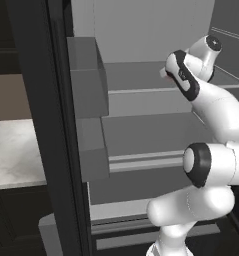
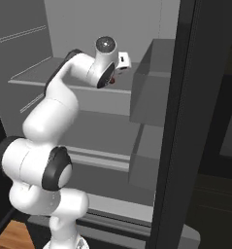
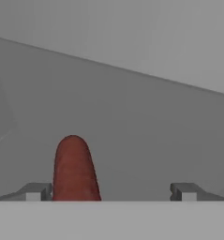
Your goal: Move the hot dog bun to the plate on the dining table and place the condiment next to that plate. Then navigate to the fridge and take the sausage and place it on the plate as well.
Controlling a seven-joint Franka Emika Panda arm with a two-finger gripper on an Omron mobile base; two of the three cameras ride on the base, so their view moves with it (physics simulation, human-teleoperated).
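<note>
Hand view has the sausage (image 3: pixel 74 169) lying on the fridge (image 1: pixel 156 100) shelf between the spread, empty jaws of the gripper (image 3: pixel 111 192), hard by the left fingertip (image 3: pixel 34 191), so centre it first, then close gently.

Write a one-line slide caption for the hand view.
Open end effector over the grey fridge shelf, the dark red sausage lying between its fingertips, close to the left one.
</note>
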